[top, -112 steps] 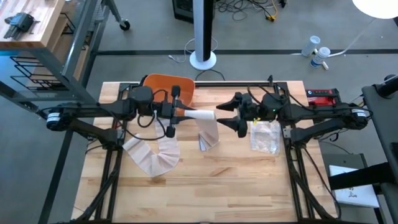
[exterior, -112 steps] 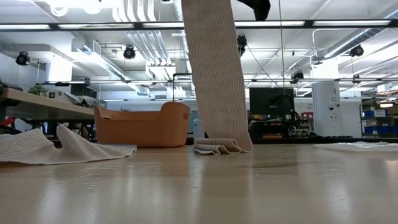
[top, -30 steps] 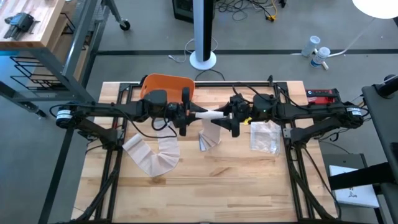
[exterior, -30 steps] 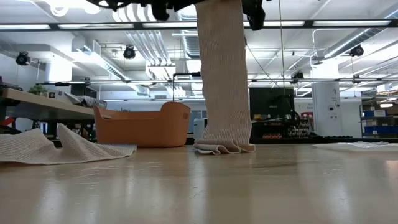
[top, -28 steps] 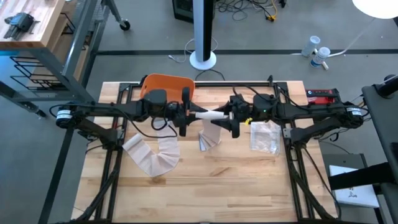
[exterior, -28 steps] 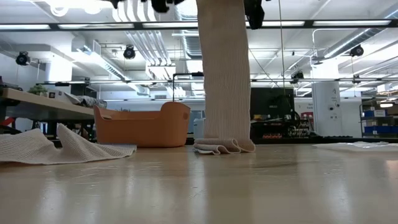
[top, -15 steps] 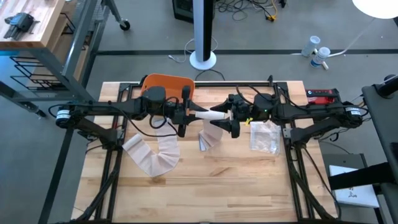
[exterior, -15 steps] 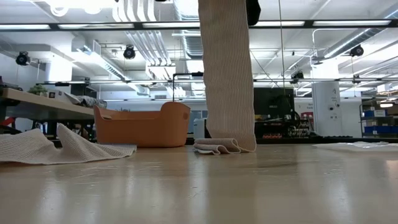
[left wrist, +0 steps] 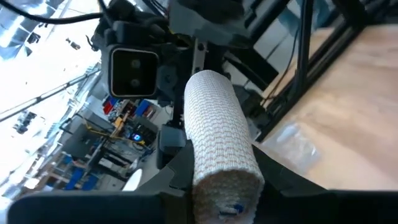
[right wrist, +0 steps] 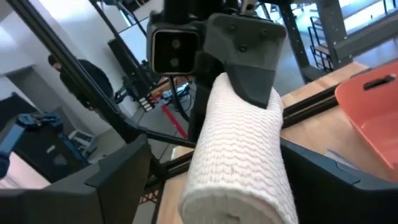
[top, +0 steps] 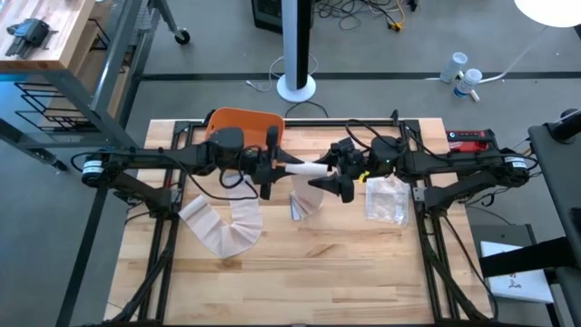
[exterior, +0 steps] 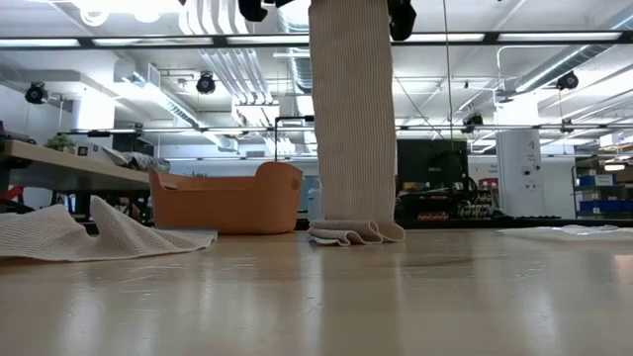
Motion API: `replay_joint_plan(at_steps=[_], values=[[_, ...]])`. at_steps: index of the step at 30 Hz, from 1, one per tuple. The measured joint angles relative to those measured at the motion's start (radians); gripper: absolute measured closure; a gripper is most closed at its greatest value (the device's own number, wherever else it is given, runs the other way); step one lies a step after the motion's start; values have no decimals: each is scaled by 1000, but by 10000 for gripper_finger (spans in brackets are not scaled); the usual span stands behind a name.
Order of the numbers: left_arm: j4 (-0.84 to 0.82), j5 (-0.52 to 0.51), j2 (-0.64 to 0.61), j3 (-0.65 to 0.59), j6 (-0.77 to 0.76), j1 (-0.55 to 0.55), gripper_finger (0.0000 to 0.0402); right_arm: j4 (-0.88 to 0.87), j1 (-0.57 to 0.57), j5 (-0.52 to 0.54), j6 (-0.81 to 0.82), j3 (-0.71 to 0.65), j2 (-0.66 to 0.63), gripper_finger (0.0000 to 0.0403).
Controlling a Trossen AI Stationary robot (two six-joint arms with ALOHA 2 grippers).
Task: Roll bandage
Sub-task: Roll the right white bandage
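With the left tool clamped on one end of the bandage roll above the bench and the right tool open around the other, uneven turning risks skewing the hanging tail.

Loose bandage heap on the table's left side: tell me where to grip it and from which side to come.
Grip the loose bandage heap at a raised fold, coming straight down from above. In the low view it lies flat with ridges standing up, so fingers can pinch a ridge; its thin edges hug the table. The left gripper is nearest, but looks occupied with the roll.
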Motion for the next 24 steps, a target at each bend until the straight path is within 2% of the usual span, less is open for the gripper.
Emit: replay_joint_plan(at_steps=[5,16,24], values=[[-8,-24,0,0,35,0,323,-3,-1,10,74,0,0,102],[-7,-30,0,-1,65,0,323,-17,-1,9,67,0,0,139],[-8,-83,0,-1,144,0,323,-31,-1,63,126,0,0,174]])
